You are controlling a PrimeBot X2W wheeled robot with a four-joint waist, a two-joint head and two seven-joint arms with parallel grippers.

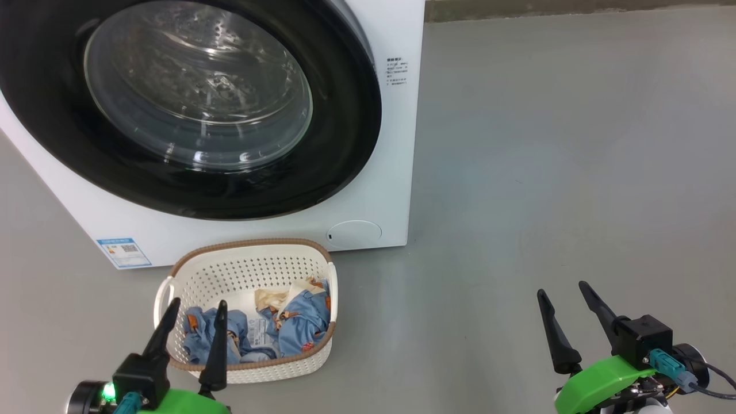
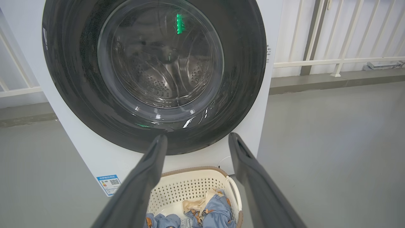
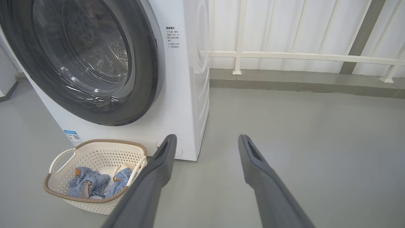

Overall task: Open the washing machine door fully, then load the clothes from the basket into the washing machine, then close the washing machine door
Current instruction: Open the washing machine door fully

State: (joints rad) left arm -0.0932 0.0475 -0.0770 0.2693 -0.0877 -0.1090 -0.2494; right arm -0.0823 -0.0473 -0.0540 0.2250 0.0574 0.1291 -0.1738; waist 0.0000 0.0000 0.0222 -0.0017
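Blue clothes (image 1: pixel 305 330) in basket (image 1: pixel 247 275), door (image 1: pixel 348 115) shut

Upper left of the frame: the washing machine (image 1: pixel 376 190), white, with the washing machine door (image 1: pixel 345 115) closed flat on its front, a blue label (image 1: pixel 123 252) and a round cover (image 1: pixel 353 234) low on it. Just below, on the grey floor (image 1: pixel 546 172), the basket (image 1: pixel 247 270) with the clothes (image 1: pixel 299 328) inside, light blue and one cream piece. Lower left, the left gripper (image 1: pixel 198 302) overlapping the basket, fingers apart and empty; lower right, the right gripper (image 1: pixel 561 288) over the floor, fingers apart too.
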